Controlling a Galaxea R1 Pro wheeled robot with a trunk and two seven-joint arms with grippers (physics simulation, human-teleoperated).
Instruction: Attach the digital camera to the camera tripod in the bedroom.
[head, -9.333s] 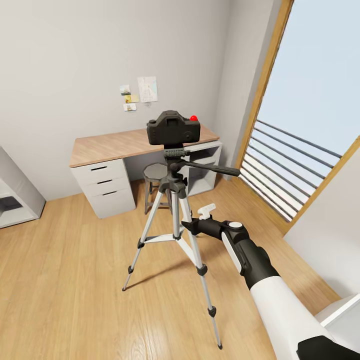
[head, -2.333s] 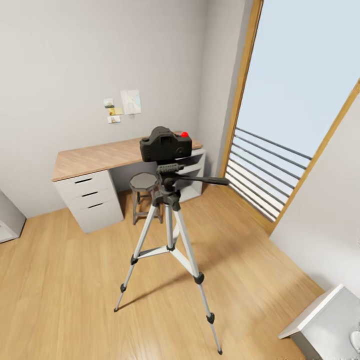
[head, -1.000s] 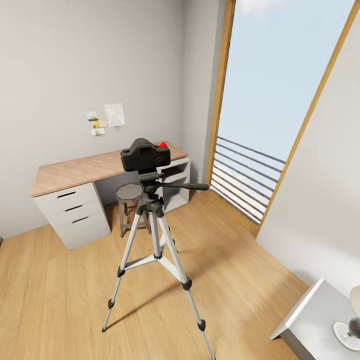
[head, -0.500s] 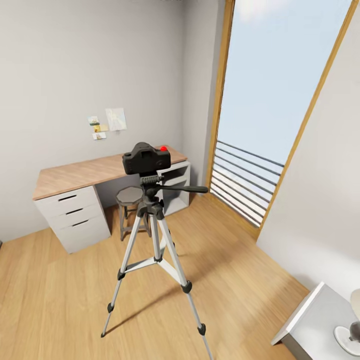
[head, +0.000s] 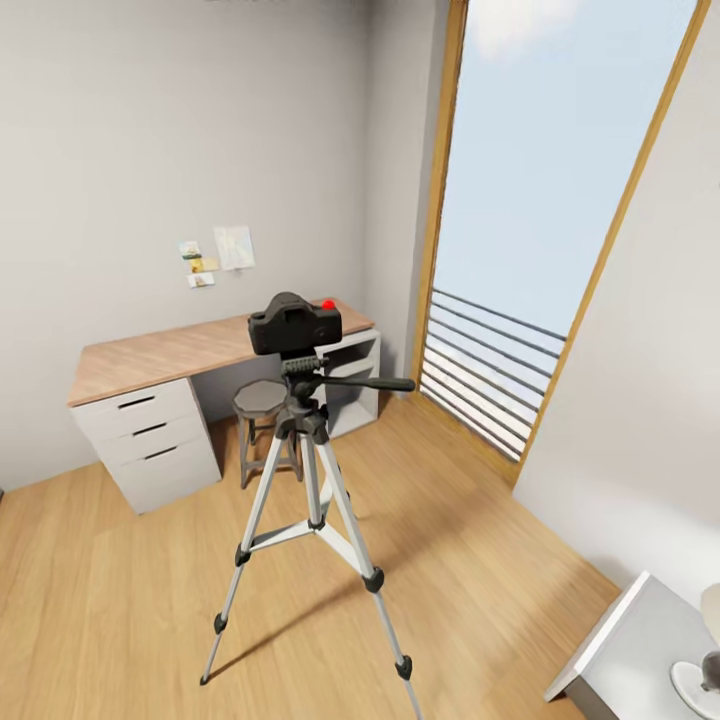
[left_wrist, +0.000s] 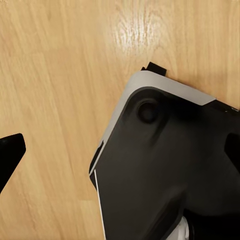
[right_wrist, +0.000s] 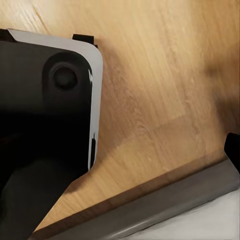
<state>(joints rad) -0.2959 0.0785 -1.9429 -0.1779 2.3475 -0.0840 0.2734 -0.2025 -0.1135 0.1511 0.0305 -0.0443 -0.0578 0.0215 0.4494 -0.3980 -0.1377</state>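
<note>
There was one digital camera (head: 294, 324), one camera tripod (head: 308, 470) on three legs, one desk (head: 160, 357) with three drawers, one stool (head: 262, 400), one window (head: 530, 220).

No readable text, labels or numbers anywhere.

Matt black plastic clads the digital camera (head: 294, 325) atop my camera tripod (head: 310, 500), whose brushed silver metal legs carry black plastic joints. The plank floor (head: 130, 600) below is light wood with a soft sheen, and the desk (head: 150, 358) pairs a matt wood top with smooth grey drawers. My base (left_wrist: 165, 170) looks glossy black, edged in grey.
</note>
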